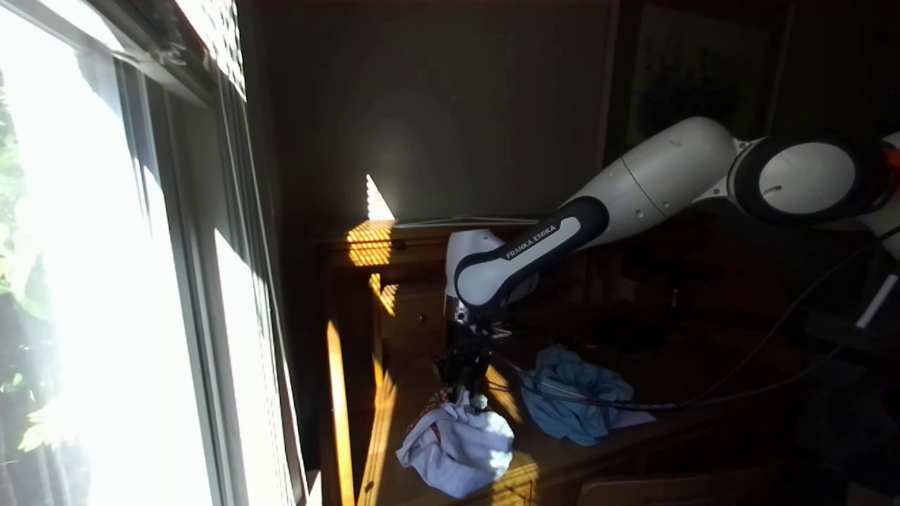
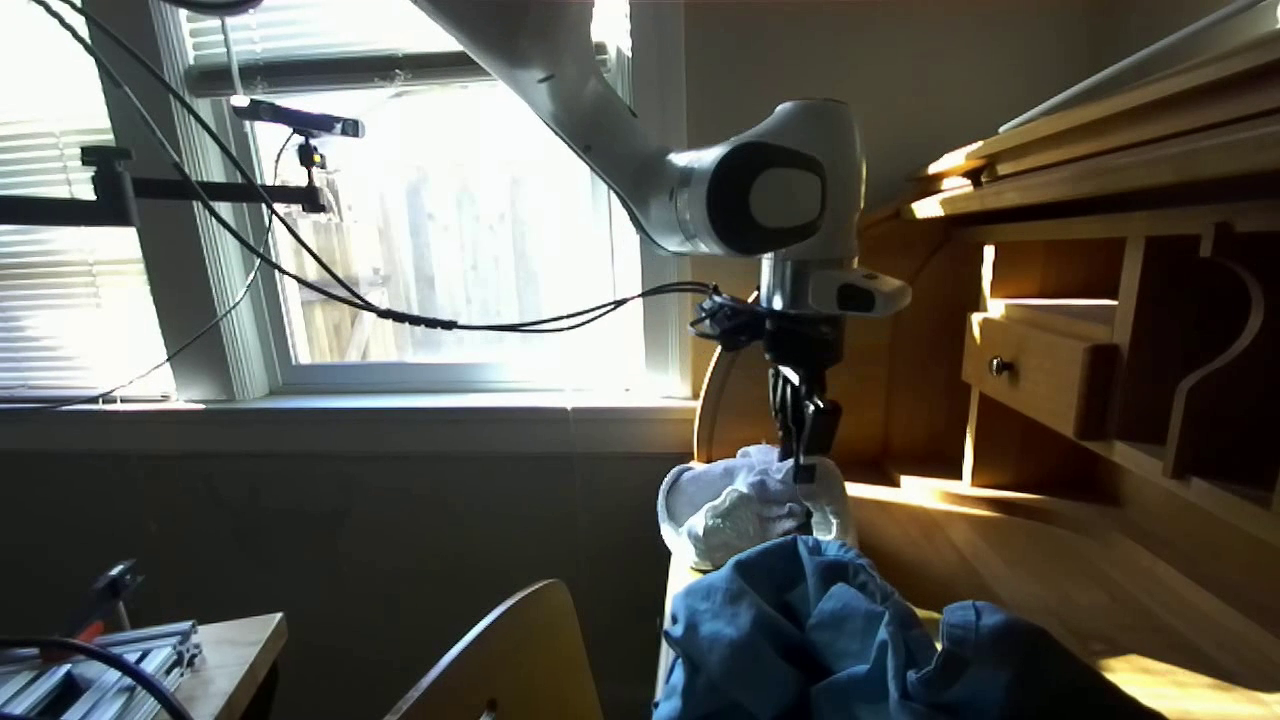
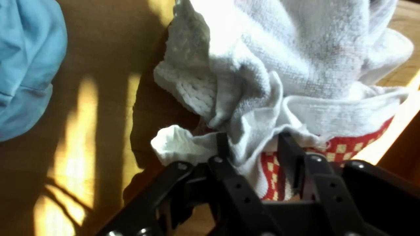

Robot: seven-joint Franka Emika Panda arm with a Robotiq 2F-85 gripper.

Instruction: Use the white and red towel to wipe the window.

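White towel (image 3: 311, 62) with red-and-cream checked border (image 3: 351, 147), plain blue cloth (image 2: 780, 640), black pincer (image 3: 255, 146), brown desk (image 2: 960, 560)

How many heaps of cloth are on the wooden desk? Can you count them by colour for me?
White and red towel: 1
Blue cloth: 1
Total heaps of cloth: 2

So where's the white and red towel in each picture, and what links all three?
In an exterior view, the white and red towel is at bottom centre, left of the blue cloth.
In an exterior view, the towel is right of centre, beyond the blue cloth.
In the wrist view, the towel spans upper middle and right, the blue cloth at left.
Shared landmark: the blue cloth.
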